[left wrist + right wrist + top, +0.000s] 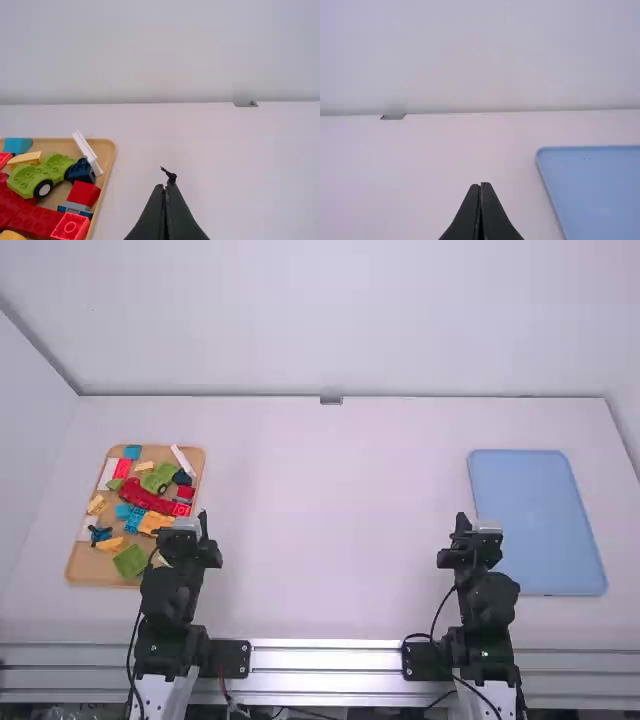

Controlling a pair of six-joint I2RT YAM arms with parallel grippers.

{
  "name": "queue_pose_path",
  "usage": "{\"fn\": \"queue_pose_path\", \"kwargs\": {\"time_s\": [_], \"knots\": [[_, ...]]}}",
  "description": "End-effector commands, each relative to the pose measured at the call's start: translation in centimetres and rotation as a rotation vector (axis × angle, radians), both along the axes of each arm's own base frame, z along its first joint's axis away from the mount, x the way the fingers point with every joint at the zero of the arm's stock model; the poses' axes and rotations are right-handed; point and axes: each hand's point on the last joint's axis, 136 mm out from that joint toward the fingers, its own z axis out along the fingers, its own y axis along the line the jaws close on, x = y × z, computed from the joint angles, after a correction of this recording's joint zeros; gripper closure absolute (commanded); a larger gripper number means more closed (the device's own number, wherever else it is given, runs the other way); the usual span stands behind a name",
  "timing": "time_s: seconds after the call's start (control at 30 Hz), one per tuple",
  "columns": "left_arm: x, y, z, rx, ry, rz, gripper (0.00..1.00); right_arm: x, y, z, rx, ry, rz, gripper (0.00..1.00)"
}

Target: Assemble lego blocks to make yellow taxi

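Note:
My left gripper point(203, 524) is just right of the wooden tray point(85, 565); in the left wrist view the left gripper point(164, 187) is shut with nothing between its fingers. My right gripper point(462, 524) is beside the blue tray's left edge; the right gripper point(480, 186) is shut too in the right wrist view. The wooden tray holds mixed blocks: yellow blocks point(155, 523), a green wheeled base point(37, 176), red blocks point(84, 193), blue blocks point(18, 145) and a white piece point(86, 151).
A flat blue tray point(540, 525) lies at the right, bare on top. Between the two trays stretches the white table point(330, 520), with a small grey fitting point(331, 400) at its back edge. White walls stand behind and at the sides.

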Motion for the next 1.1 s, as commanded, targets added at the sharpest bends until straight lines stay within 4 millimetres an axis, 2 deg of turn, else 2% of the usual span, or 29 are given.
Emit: {"fn": "queue_pose_path", "kwargs": {"time_s": [0.0,0.37,0.57,0.93,1.07], "knots": [[0.0,0.0,0.0,0.0,0.0,0.0,1.0,0.0,0.0,0.0,0.002,0.0,0.001,1.0],[0.0,0.0,0.6,-0.006,0.012,0.003,0.95,0.1,0.5,1.0,-0.019,0.016,0.028,0.95],[0.2,0.1,1.4,-0.014,0.037,0.007,0.89,0.3,1.3,2.4,-0.046,0.052,0.073,0.89],[1.4,0.2,3.0,-0.035,0.122,0.02,0.71,2.6,4.4,6.7,-0.123,0.103,0.227,0.71],[2.3,0.2,3.8,-0.044,0.153,0.027,0.64,3.8,6.6,8.4,-0.163,0.112,0.345,0.64]]}}
